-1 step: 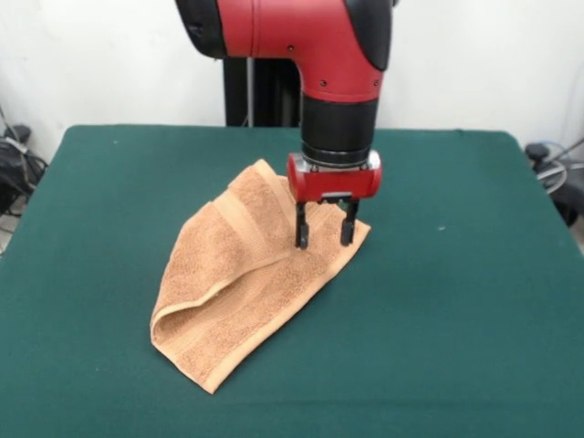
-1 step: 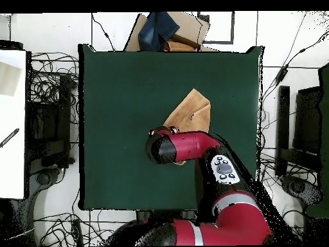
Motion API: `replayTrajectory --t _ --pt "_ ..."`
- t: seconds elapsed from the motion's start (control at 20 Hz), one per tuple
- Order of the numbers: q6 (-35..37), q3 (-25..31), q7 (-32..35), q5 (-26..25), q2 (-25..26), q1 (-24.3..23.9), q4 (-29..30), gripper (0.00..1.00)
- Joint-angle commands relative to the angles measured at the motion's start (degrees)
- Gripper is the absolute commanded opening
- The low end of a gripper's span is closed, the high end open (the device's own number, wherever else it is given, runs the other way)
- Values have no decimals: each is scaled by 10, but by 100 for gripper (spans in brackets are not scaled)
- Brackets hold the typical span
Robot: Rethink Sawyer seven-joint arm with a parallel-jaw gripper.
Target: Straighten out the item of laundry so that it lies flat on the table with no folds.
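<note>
— What does the arm (image 1: 301, 41) look like?
— Glossy red shells with black joints, a black cylindrical wrist, small dark screws.
— And the gripper (image 1: 324, 235)?
— Red rounded body, two thin black fingers (image 1: 300, 228). A grey button panel (image 2: 225, 169) sits on the arm.

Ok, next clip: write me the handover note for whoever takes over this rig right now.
Gripper: open, fingers pointing down over the towel's far right part; nothing held.
Towel: near the middle of the green table, still folded over itself, with a raised fold at its near left end. In the overhead view the arm hides part of it.
Done: nothing shows as straightened yet.
Left: grasp an edge or corner, open the fold, spread it flat.
</note>
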Motion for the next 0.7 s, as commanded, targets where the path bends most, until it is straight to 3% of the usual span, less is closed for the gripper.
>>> replayTrajectory --t 0.05,0.7 --pt "15 -18 122 41 -2 27 44 100" --pt "-3 -11 140 104 -9 36 96 100"
